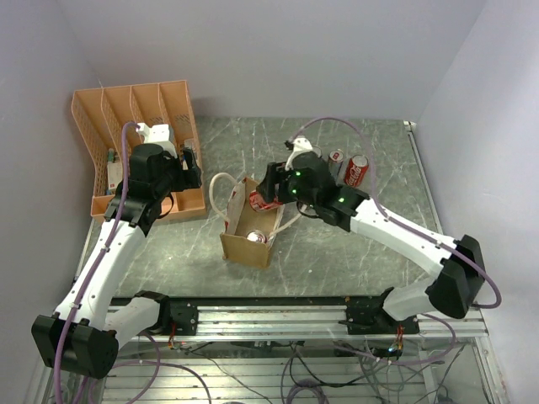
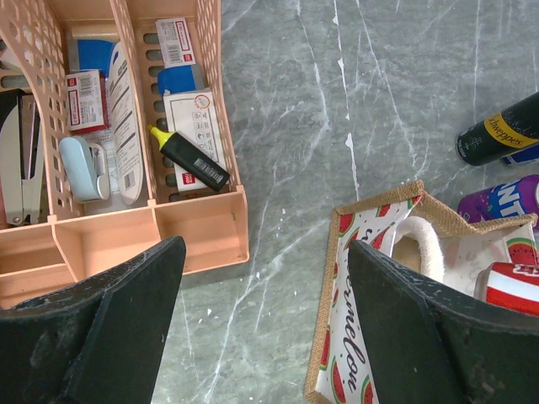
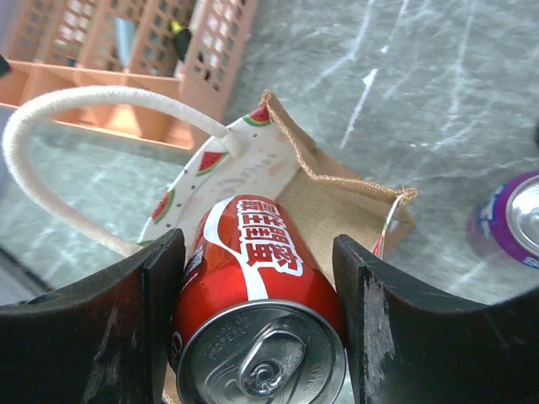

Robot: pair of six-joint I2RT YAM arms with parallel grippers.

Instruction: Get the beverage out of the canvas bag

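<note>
The canvas bag point(image 1: 246, 244) stands open at the table's middle, tan outside with a watermelon-print lining point(image 2: 341, 337) and cream rope handles point(image 3: 84, 101). My right gripper point(image 1: 263, 200) is shut on a red cola can point(image 3: 253, 278), held tilted over the bag's far rim point(image 3: 337, 194). The can also shows in the left wrist view point(image 2: 509, 286). Another can top point(image 1: 257, 237) shows inside the bag. My left gripper point(image 1: 190, 165) is open and empty, hovering between the orange rack and the bag point(image 2: 265, 328).
An orange slotted file rack point(image 1: 135, 143) with a stapler, a highlighter point(image 2: 189, 158) and boxes stands at the back left. A red can point(image 1: 355, 171), a purple can point(image 2: 497, 202) and a black can point(image 2: 497, 139) stand right of the bag.
</note>
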